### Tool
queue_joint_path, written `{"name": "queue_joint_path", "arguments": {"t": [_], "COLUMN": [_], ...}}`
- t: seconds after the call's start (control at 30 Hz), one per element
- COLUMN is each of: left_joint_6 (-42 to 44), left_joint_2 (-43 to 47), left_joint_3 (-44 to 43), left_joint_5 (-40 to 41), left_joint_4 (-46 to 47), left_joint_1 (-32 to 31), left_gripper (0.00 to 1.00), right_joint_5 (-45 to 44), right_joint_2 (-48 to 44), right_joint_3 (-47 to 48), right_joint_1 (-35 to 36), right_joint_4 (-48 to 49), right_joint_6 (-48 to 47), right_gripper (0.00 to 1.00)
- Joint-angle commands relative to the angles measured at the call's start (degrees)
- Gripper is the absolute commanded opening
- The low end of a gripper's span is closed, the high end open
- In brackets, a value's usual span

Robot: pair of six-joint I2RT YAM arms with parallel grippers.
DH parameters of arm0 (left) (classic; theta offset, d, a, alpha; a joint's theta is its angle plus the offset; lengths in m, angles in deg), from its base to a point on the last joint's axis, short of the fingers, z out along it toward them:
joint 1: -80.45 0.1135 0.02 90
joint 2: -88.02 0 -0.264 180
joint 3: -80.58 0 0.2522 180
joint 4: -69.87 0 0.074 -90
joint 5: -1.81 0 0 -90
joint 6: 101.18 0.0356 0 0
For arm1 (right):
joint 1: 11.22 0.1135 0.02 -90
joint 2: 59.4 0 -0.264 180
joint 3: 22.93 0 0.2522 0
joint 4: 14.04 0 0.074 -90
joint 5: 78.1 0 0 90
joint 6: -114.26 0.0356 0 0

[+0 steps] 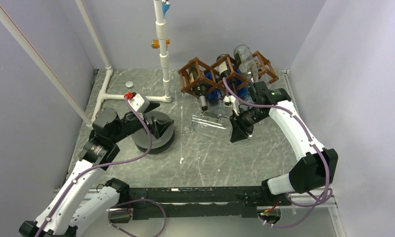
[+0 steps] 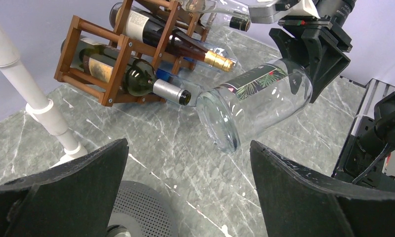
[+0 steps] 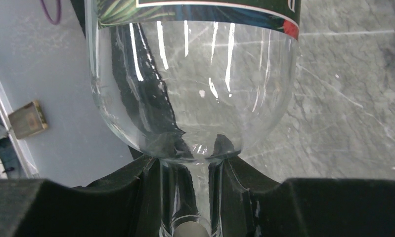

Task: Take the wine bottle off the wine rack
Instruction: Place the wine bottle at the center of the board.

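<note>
Wine bottle (image 2: pixel 257 98) clamped at neck by right gripper (image 3: pixel 191 173); left gripper (image 2: pixel 188 165) wide, empty. Lower level, clear of wine rack (image 2: pixel 117 64), upper left

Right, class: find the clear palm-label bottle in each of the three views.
Top external: clear bottle, centre, in front of the wine rack.
Left wrist: right of centre, base toward camera.
Right wrist: fills the upper frame.
Shared landmark: right gripper on its neck.
</note>
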Motion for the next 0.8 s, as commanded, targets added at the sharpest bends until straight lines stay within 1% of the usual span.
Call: {"name": "queue_joint_path", "arguments": {"t": [0.0, 0.33, 0.6, 0.77], "left_joint_6": [-0.3, -0.5, -0.5, -0.6], "left_joint_2": [0.4, 0.3, 0.1, -0.1], "left_joint_3": [0.2, 0.4, 0.4, 0.4], "left_joint_5": [-1.6, -1.5, -1.5, -1.5], "left_joint_4": [3.0, 3.2, 3.2, 3.3], "left_joint_1": [0.3, 0.3, 0.3, 0.3], "left_gripper": [0.99, 0.99, 0.99, 0.99], "right_joint_5": [3.4, -10.4, -19.2, -24.4], "right_joint_2": [-2.2, -4.2, -4.5, -5.0], "right_joint_3": [5.7, 6.9, 7.6, 6.8], "right_joint_1": [0.3, 2.2, 4.2, 6.8], "right_joint_4": [0.7, -1.3, -3.4, -3.8], "right_joint_6": [-7.6, -12.1, -16.9, -20.1], "right_gripper": [0.00, 0.00, 0.00, 0.00]}}
